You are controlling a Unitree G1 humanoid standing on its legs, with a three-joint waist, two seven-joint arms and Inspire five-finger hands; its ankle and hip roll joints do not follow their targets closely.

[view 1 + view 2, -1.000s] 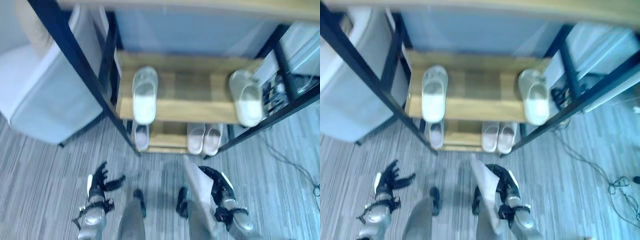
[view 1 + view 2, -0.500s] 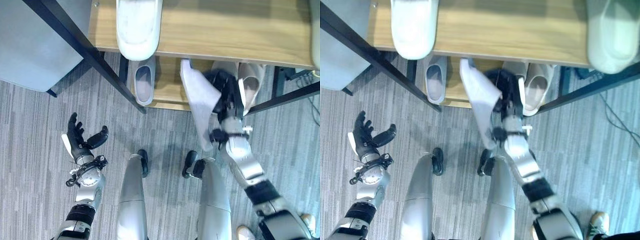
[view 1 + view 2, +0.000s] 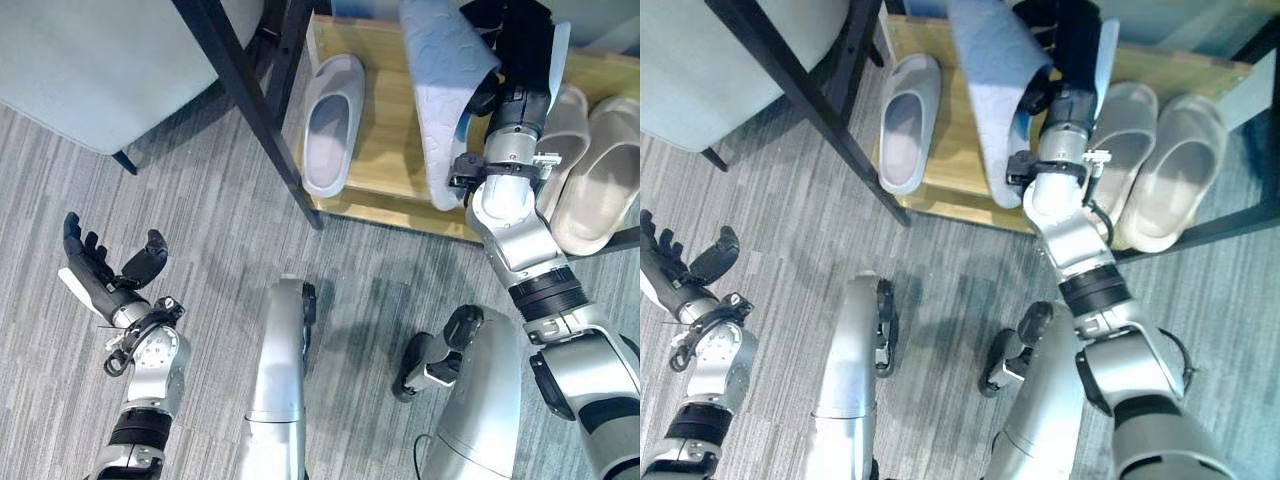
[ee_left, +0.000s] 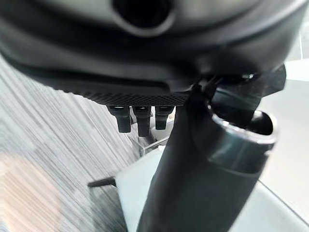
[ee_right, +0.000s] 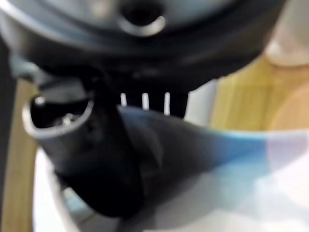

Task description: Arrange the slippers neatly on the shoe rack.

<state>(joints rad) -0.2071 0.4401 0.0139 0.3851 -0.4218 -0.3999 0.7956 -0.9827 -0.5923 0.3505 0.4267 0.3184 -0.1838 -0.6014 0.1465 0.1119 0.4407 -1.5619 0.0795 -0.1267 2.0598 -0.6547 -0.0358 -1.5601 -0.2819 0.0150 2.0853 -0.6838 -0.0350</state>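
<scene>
The right hand had its fingers clamped on a pale slipper, held sole-out over the bottom shelf, between the lone slipper and the pair; left hand hung open over the floor.

We see a matt foam-like slipper, its sole dimpled, above a smooth wooden shelf. The rack's posts look like black metal; the floor is ribbed grey carpet.

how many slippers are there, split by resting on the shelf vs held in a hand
Resting on the shelf: 3 (one grey slipper at left, a beige pair at right)
Held in the right hand: 1 (pale slipper, sole showing)
Held in the open left hand: 0
Total: 4
</scene>
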